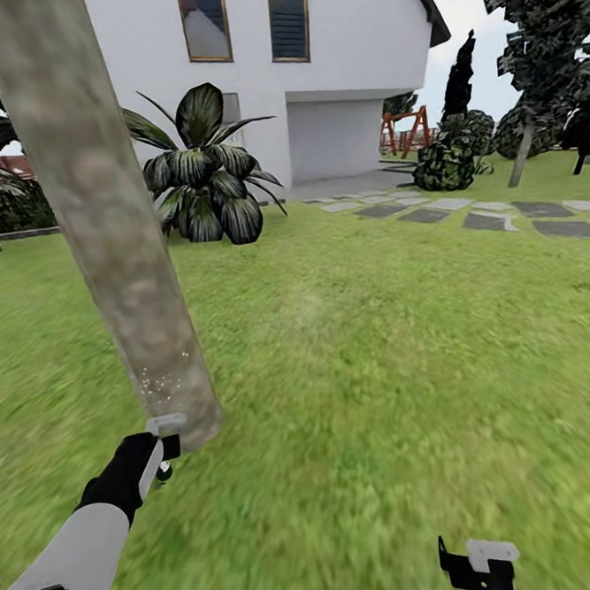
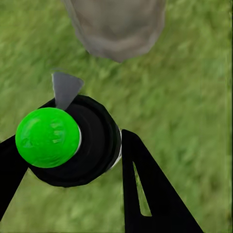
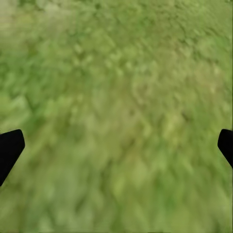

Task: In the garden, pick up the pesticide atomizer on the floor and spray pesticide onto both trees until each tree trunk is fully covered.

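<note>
- The right gripper (image 1: 480, 564) hangs low over the grass (image 1: 381, 368), its fingers (image 3: 9, 148) spread wide apart.
- The left gripper (image 1: 162, 449) has its fingers (image 2: 150, 194) clamped on the atomizer (image 2: 68, 145), green cap between them.
- Just beyond, the tree trunk (image 1: 102, 212) carries white spray specks (image 1: 160, 381).
- Farther back stands a white house (image 1: 347, 51).

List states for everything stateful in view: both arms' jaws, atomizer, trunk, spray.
Left gripper: jaws shut on the atomizer, held near the trunk base.
Atomizer: off the grass, green cap toward the wrist camera.
Tree trunk: standing, white specks low down; most of the visible trunk bare.
Pesticide: sparse mist of white specks on the lower trunk.
Right gripper: jaws open, empty, over grass.
</note>
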Motion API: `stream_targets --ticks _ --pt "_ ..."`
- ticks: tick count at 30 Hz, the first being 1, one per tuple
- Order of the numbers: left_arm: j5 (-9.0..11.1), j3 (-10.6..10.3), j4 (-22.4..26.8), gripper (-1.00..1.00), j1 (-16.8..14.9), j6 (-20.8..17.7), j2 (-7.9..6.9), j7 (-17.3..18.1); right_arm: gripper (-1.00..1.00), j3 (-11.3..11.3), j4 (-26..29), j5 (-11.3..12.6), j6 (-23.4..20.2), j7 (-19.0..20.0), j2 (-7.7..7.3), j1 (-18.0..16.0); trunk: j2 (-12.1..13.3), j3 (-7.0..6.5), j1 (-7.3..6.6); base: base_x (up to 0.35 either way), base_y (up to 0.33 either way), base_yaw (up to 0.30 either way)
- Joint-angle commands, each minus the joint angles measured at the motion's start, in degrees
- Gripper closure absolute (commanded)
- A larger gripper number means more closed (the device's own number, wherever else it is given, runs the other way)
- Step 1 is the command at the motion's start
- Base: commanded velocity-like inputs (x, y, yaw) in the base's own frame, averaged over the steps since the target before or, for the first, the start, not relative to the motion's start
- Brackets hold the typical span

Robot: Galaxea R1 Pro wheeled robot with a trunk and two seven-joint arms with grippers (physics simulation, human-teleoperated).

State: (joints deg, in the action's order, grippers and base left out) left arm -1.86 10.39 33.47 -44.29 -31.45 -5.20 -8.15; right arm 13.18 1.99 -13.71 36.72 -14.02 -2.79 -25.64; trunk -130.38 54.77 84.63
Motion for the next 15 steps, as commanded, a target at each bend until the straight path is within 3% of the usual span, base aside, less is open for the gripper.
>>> stream_targets --ticks 1,5,8,12,15 --pt "-0.5 -0.4 0.4 1.0 -0.1 -0.4 0.2 0.0 -1.0 0.3 -0.1 -0.6 0.1 -0.3 -0.01 0.0 0.0 0.06 0.01 0.22 -0.205 0.277" --pt "-0.4 -1.5 0.6 1.0 -0.6 -0.6 0.89 0.0 -1.0 0.3 -0.1 -0.6 0.1 -0.2 0.06 0.0 0.0 0.06 0.01 0.196 -0.219 0.272" --pt "-0.5 -1.5 0.7 1.0 -0.7 -0.6 2.1 0.0 -1.0 0.3 -0.1 -0.6 0.1 -0.2 0.06 0.0 0.0 0.06 0.01 0.046 -0.267 0.237" --pt "-0.5 -1.6 0.7 1.0 -0.9 -0.6 2.66 -0.1 -1.0 0.3 -0.1 -0.6 0.1 -0.2 0.03 0.0 0.0 0.06 0.01 0.006 -0.275 0.217" --pt "-0.6 -1.6 4.3 1.0 -1.0 -0.8 2.64 -0.1 -1.0 0.3 -0.1 -0.6 0.1 -0.2 0.06 0.0 0.0 0.06 0.01 0.0 -0.276 0.207"
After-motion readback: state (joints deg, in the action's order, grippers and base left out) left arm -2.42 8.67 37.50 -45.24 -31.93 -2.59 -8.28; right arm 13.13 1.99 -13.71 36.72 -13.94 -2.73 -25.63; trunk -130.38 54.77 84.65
